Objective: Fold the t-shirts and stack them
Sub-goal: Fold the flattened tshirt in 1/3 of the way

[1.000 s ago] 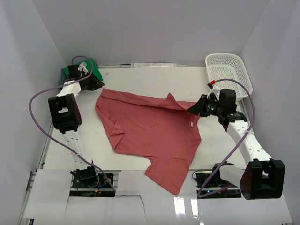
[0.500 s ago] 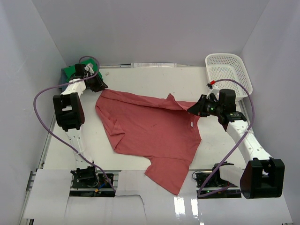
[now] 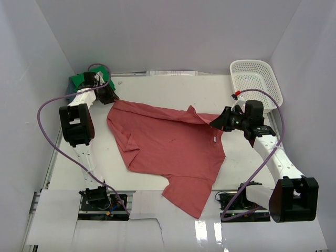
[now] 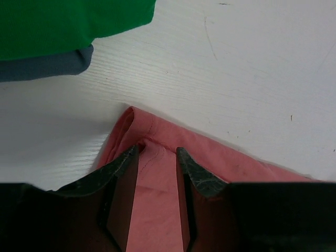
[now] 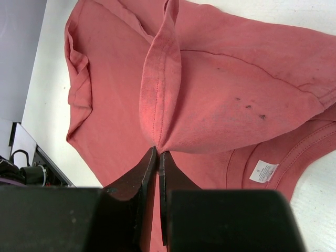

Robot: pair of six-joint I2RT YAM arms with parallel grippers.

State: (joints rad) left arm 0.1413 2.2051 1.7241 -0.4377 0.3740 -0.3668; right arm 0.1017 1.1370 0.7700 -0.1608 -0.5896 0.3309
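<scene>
The brick-red t-shirt (image 3: 168, 147) lies spread and creased on the white table. My left gripper (image 3: 111, 96) sits at its far left corner. In the left wrist view, that gripper (image 4: 157, 151) is open, with the red corner (image 4: 152, 173) lying between the fingers. My right gripper (image 3: 214, 124) is shut on a pinched fold of the red shirt's hem (image 5: 157, 105) and holds it raised above the rest of the cloth (image 5: 236, 94). The green t-shirt (image 4: 63, 21) lies folded on the blue-grey one (image 4: 47, 65) at the far left corner (image 3: 79, 80).
A white lattice basket (image 3: 257, 81) stands at the far right, behind the right arm. Grey walls close in the table on the left, right and back. The red shirt's lower sleeve (image 3: 189, 197) reaches the table's near edge.
The left gripper has turned slightly at the red shirt's far left corner, and its jaws have spread wider. The right gripper and its held fold have stayed put.
</scene>
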